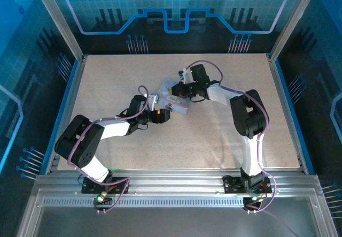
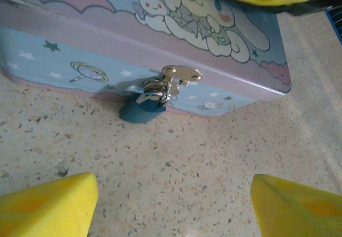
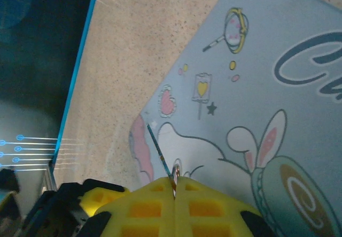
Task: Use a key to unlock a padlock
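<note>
Looking through the left wrist camera, I see the small padlock (image 2: 143, 110), a blue-grey body under a silver shackle. It hangs from the shiny silver hasp (image 2: 181, 74) on the side wall of the pastel tin box (image 2: 64, 60) printed with cartoon rabbits. It sits just left of the middle of that view. I cannot tell whether its body touches the table or hangs just above it. The left gripper (image 2: 173, 194) hangs low in front of it, yellow foam fingers (image 2: 53, 205) wide apart and holding nothing. I read that as lining up to steady the lock body so it does not swing.

The right gripper (image 3: 175, 189) hovers over the box lid with its yellow pads pressed together on a thin metal key (image 3: 174, 175). The key is a sliver poking out of the seam toward 12 o'clock. Pinched like that, the tip looks free to go in, but it is not yet at the lock.

From overhead the box (image 1: 180, 107) lies just past table centre toward 12 o'clock. The left gripper (image 1: 162, 114) is at its 7 o'clock and the right gripper (image 1: 179, 91) is over its 12 o'clock end.

The speckled beige tabletop (image 1: 107, 76) is flat and matte. Aluminium frame posts (image 1: 56, 17) and blue circuit-pattern wall panels (image 1: 224, 7) close in the cell.
</note>
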Controlling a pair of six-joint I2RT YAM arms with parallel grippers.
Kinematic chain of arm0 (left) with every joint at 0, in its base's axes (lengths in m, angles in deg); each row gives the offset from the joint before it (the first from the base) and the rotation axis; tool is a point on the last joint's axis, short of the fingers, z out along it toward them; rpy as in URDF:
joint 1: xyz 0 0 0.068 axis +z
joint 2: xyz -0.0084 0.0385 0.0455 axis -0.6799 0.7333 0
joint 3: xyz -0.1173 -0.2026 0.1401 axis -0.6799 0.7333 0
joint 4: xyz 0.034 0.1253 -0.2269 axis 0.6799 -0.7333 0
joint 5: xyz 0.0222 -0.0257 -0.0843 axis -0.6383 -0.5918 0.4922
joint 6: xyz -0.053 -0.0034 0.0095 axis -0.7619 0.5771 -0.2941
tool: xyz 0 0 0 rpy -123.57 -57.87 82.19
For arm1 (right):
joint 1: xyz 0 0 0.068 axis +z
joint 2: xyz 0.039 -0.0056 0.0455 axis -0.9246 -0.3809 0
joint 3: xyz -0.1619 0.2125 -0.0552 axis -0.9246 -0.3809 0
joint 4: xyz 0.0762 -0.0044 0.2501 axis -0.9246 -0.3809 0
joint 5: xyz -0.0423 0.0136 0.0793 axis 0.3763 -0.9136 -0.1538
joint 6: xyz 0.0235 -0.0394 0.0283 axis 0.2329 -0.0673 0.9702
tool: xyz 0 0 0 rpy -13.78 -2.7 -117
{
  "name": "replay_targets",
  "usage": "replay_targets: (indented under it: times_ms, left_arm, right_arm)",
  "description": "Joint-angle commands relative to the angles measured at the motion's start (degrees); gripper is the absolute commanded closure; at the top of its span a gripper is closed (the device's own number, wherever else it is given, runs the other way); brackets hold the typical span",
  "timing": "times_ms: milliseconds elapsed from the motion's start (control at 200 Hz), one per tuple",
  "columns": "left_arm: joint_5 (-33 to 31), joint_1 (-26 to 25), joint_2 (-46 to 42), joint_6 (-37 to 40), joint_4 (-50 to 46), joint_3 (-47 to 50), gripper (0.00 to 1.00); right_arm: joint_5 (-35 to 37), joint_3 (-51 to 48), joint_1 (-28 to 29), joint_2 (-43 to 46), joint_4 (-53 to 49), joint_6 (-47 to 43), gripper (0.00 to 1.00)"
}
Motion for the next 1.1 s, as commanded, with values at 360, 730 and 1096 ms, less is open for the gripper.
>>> replay_targets:
  times_ms: [360, 730, 1096]
  left_arm:
    - [-0.11, -0.58, 2.71, 1.95, 4.22, -0.26, 0.27]
    - [-0.85, -1.39, 6.81, 3.19, 4.53, -1.77, 0.30]
    - [-2.58, -1.41, 9.84, 4.62, 6.46, -3.06, 0.37]
  right_arm:
    - [2.07, -0.19, 2.70, -2.07, -10.78, -3.78, 1.00]
    - [1.11, -3.71, 4.09, -0.51, -8.71, -3.29, 1.00]
    - [0.51, -4.07, 4.15, -0.23, -8.26, -3.37, 1.00]
